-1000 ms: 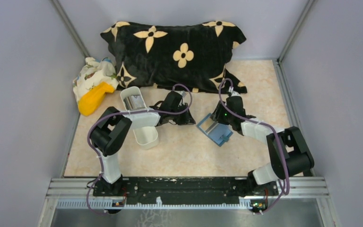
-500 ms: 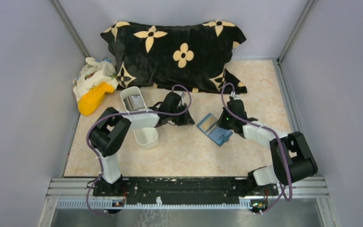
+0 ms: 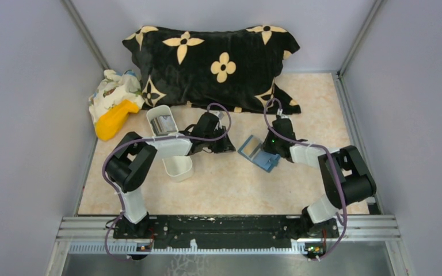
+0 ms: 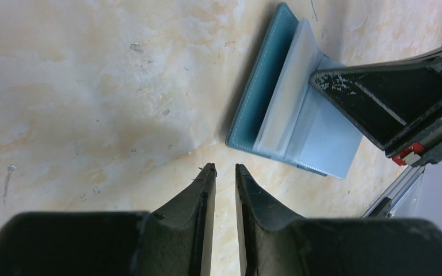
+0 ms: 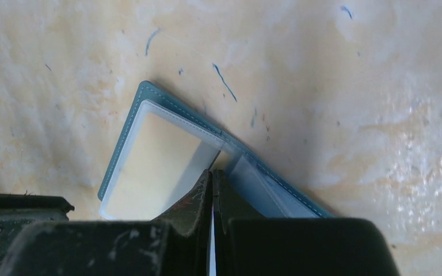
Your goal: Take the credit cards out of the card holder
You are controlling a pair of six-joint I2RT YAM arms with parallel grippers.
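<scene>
The black flowered pillow [image 3: 218, 63] lies far beyond both sets of fingertips, at the back of the desk [image 3: 218, 190], and plays no part in the work. The long white tray [image 3: 170, 150] sits behind the left fingers [image 4: 214, 172], back along that arm, where it would be handy as a drop-off for whatever comes out. The blue card holder [image 4: 260, 98] lies open like a book, flat on the desk. It is just ahead and to the right of the left fingertips and directly under the right fingers [image 5: 207, 178]. The right fingers are pressed together with their tips at the fold between the two halves. This is probably to pin the holder down or to pick at the edge of a clear sleeve. Whether a thin leaf of plastic is caught between them cannot be told. The left fingers are a narrow gap apart and hold nothing. They point at the near corner of the holder, apparently waiting for a card edge to come free. A tan card [image 5: 149, 167] shows through the clear pocket on the half to the left of the right fingertips, so the cards are not yet out. The next move, in my judgement, needs a fine pinch on a very thin edge, and the light holder could easily slide or flip shut.
</scene>
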